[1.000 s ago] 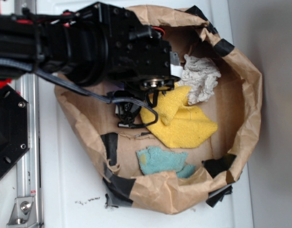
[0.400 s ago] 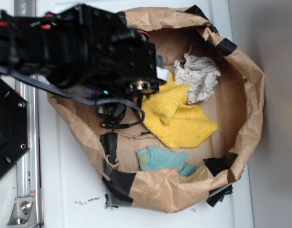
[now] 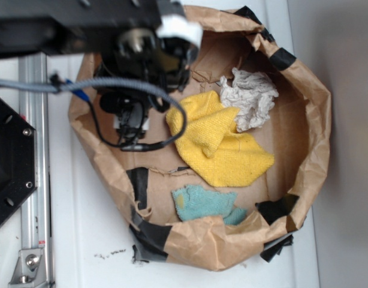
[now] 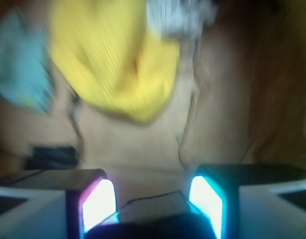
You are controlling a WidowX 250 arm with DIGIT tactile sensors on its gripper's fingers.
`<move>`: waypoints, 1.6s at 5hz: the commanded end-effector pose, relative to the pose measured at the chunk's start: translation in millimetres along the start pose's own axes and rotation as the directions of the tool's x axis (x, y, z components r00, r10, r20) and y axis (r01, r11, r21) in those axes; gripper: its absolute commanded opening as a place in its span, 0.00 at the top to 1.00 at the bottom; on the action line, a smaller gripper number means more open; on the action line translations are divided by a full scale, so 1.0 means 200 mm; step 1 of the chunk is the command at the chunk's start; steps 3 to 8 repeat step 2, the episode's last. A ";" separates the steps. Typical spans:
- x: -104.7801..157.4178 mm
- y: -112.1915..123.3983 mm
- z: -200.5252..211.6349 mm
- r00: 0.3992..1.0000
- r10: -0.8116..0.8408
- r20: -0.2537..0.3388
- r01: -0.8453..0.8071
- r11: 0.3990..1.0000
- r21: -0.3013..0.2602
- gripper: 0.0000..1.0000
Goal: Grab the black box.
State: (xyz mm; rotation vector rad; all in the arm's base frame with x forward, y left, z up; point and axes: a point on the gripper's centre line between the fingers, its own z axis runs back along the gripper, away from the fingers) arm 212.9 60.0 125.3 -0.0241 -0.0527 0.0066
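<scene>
Wrist: blurry black box (image 4: 52, 156) long axis left-right.

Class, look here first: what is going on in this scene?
A WidowX arm hangs over a paper-lined bin holding a yellow cloth, a white rag and a teal cloth. In the blurred wrist view the gripper shows its jaws apart, with a dark shape between them. Whether that is the black box, gripped, cannot be told.
</scene>
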 end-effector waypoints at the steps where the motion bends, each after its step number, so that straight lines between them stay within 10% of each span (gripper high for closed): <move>1: 0.09 -0.10 0.20 0.951 0.197 0.240 -0.203 0.979 0.001 1.00; 8: 0.09 -0.08 0.13 0.945 0.232 0.230 -0.247 0.968 0.037 1.00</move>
